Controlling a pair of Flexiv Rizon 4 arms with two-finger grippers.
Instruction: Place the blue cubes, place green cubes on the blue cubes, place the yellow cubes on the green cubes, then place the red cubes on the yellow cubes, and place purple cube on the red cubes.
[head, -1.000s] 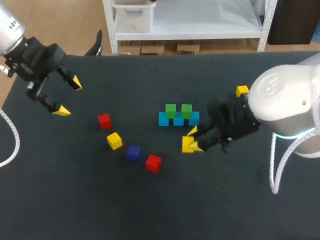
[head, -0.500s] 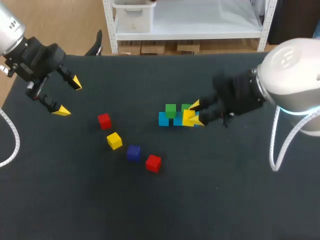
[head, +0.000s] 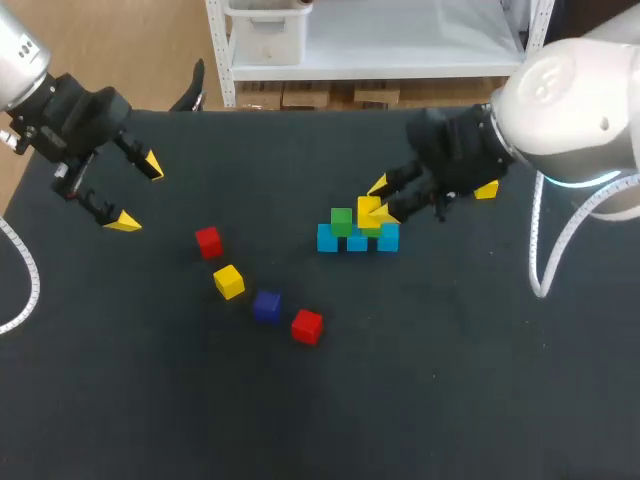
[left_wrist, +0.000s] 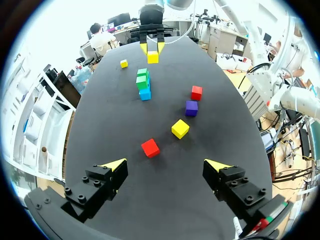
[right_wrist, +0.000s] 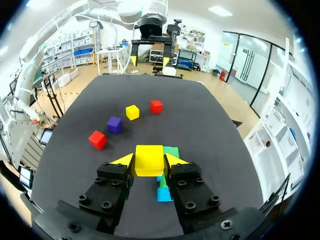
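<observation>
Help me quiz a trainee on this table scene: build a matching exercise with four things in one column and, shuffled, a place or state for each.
Column one:
1. right tool
2. left tool
3. small purple cube
4. green cubes

Column two:
A. resting on the row of light blue cubes
B. open, holding nothing
C. lying between a loose yellow cube and a red cube
D. shut on a small yellow cube

Pairs: 1-D, 2-B, 3-C, 4-A.

Black table (head: 470, 400), flat matte surface
</observation>
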